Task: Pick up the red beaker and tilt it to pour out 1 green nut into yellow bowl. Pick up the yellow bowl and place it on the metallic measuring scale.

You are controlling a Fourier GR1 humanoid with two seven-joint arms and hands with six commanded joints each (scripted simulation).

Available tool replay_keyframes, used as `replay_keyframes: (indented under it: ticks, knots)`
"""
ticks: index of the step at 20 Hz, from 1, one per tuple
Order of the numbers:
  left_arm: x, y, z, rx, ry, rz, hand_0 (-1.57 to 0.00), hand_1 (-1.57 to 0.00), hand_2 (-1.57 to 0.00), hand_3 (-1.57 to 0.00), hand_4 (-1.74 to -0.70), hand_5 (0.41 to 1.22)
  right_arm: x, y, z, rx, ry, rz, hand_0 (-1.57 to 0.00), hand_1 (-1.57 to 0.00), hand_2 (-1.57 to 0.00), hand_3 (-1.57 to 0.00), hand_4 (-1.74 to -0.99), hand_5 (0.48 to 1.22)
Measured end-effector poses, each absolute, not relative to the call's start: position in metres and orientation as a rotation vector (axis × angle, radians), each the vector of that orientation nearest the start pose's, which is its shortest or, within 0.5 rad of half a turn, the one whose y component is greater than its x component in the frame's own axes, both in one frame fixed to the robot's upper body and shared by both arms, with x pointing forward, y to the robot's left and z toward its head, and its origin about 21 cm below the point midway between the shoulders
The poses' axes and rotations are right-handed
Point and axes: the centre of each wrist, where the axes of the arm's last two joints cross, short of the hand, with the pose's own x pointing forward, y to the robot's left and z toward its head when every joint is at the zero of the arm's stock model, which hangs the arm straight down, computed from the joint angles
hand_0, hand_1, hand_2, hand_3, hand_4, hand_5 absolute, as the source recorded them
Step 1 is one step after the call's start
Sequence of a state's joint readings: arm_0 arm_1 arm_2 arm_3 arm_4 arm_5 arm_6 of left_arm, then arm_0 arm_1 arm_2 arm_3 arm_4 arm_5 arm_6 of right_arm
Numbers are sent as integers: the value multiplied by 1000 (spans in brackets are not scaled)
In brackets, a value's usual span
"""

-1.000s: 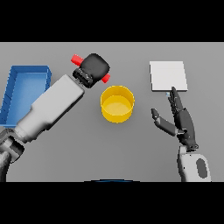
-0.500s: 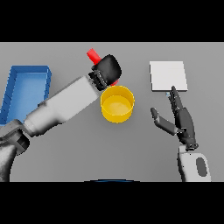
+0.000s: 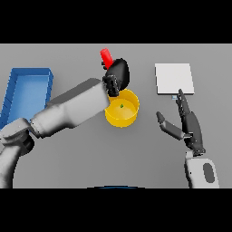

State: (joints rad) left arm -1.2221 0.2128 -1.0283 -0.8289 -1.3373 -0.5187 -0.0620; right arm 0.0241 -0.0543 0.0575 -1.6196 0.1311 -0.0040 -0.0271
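Left hand (image 3: 118,74) fingers curled, arm stretched forward, right hand (image 3: 188,127) open, upright

The left hand (image 3: 117,74) covers most of the red beaker (image 3: 106,57), leaving only 1 red end showing above the dark fingers, and the left forearm (image 3: 74,111) hides the far-left part of the yellow bowl (image 3: 129,115). A small green speck (image 3: 121,107) lies inside the bowl, too small to make out its shape. The blue tray (image 3: 18,77) is partly cut by the picture's left edge and its near corner sits behind the arm, while a tiny mark at the metallic scale (image 3: 174,78)'s near edge is unreadable.
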Motion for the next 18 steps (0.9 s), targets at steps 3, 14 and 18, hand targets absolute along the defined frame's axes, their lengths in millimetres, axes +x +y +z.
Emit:
replay_keyframes:
  ticks: [3, 14, 18]
  knots:
    - [395, 12, 128, -1453, 699, 2701, -1571, -1571, -1571, -1569, -1741, 1221, 241, -229, 6, -115, -1629, 176, 1, 1, 1, 1, -1264, 588]
    - [415, 15, 195, -1643, 842, 2505, -1571, -1330, -1315, -1359, -1664, 1196, 239, -228, 5, -99, -1659, 196, 1, 1, 1, 1, -1224, 615]
    - [436, 30, 278, -1889, 958, 2378, -1571, -1472, -1466, -1387, -1572, 1211, 241, -225, 6, -76, -1651, 191, 1, 1, 1, 1, -1256, 635]
